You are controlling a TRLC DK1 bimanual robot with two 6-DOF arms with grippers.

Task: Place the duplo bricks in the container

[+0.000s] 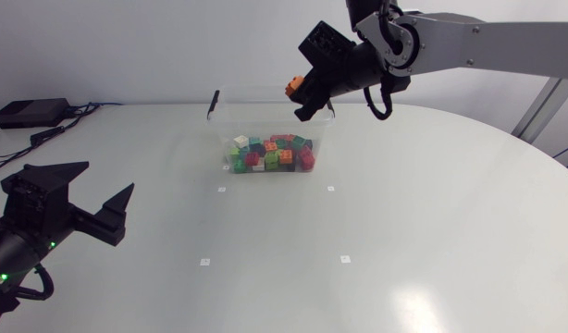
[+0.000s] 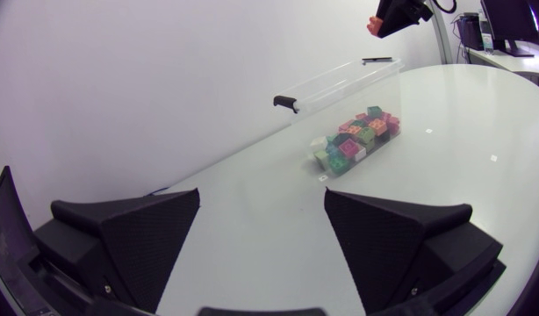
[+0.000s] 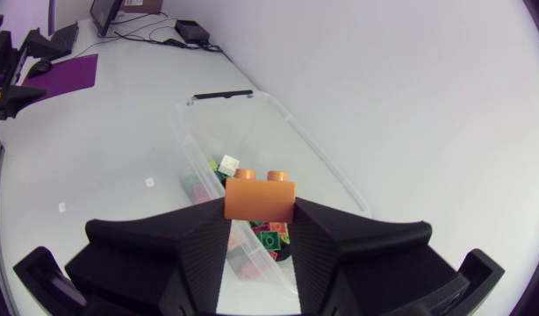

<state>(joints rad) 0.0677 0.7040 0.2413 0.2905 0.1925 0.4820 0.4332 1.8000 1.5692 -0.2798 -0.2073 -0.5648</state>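
Observation:
An orange duplo brick (image 3: pixel 260 195) sits clamped between the fingers of my right gripper (image 3: pixel 260 230), which is shut on it. In the head view that gripper (image 1: pixel 302 96) hangs above the right end of the clear plastic container (image 1: pixel 219 104), the orange brick (image 1: pixel 292 87) showing at its tip. Several coloured bricks (image 1: pixel 270 154) lie piled inside the container. My left gripper (image 1: pixel 88 199) stands open and empty near the table's left edge, far from the container. In the left wrist view its fingers (image 2: pixel 401 233) are spread wide, with the container (image 2: pixel 340 83) and its bricks (image 2: pixel 357 139) well ahead.
Small white markers (image 1: pixel 204 262) dot the white table in front of the container. A black clip (image 1: pixel 213 102) sits on the container's left end.

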